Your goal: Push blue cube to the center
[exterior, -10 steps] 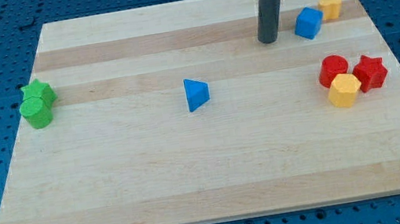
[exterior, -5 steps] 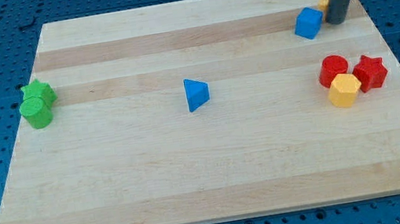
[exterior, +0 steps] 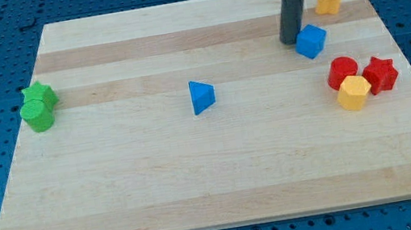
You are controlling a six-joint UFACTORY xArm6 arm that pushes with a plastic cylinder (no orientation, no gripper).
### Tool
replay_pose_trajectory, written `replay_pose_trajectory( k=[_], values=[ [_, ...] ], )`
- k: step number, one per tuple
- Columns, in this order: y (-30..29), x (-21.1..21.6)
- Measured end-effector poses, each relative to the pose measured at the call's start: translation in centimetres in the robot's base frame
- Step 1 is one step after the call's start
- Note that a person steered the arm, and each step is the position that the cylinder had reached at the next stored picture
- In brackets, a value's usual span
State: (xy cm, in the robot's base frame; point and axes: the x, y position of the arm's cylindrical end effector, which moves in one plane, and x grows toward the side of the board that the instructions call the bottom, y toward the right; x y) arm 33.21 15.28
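The blue cube (exterior: 311,40) lies on the wooden board (exterior: 222,170) at the view's upper right. My tip (exterior: 291,40) stands right at the cube's left upper side, touching or nearly touching it. A blue triangular block (exterior: 202,97) lies near the board's middle, well to the left of the cube.
A yellow block (exterior: 327,0) lies near the top right corner. A red cylinder (exterior: 341,72), a red star (exterior: 380,73) and a yellow hexagonal block (exterior: 354,93) cluster at the right edge. A green star (exterior: 40,95) and a green cylinder (exterior: 37,116) sit at the left edge.
My tip swung from the cube's left to its right, then back to its upper left. The blue cube has slid down and a little left. The yellow block has shifted slightly up and left.
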Motion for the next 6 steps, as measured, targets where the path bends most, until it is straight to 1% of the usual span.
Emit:
replay_pose_trajectory(
  k=[1,2,3,5,6],
  values=[
    [3.7,-1.2],
    [6.7,-0.6],
    [4.0,2.5],
    [-11.9,6.6],
    [-15.5,7.0]
  ],
)
